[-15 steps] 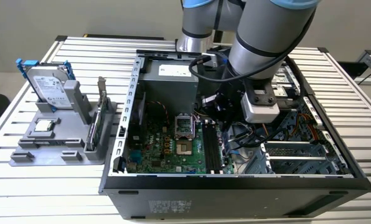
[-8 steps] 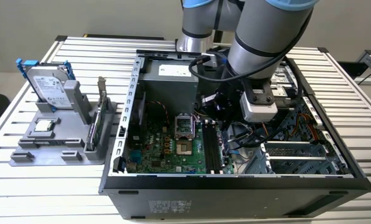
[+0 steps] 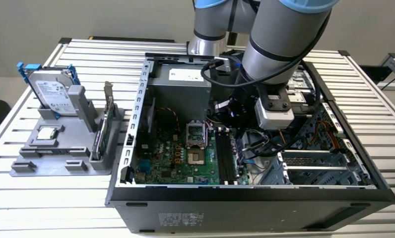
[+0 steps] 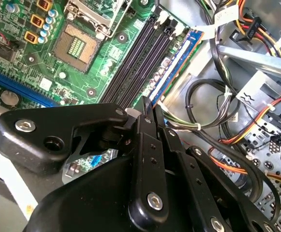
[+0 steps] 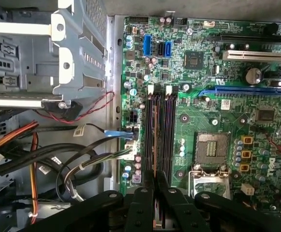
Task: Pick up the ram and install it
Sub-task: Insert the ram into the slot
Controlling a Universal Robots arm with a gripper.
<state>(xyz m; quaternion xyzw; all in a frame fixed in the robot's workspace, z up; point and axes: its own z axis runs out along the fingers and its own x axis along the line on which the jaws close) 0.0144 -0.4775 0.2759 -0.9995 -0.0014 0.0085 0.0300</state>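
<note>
The gripper (image 4: 147,107), fingers closed, holds the ram over the slots near the motherboard's (image 5: 213,67) edge.

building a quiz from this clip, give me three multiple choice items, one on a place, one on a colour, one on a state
1. Where is the gripper? A outside the computer case B inside it, at the black slots C high above it
2. The motherboard is? A red B green C white
3. The case's side is? A open B panelled shut C taped over

Answers: B, the gripper sits at the slots, shut on the ram; B, the board is green; A, the inside lies exposed.
</note>
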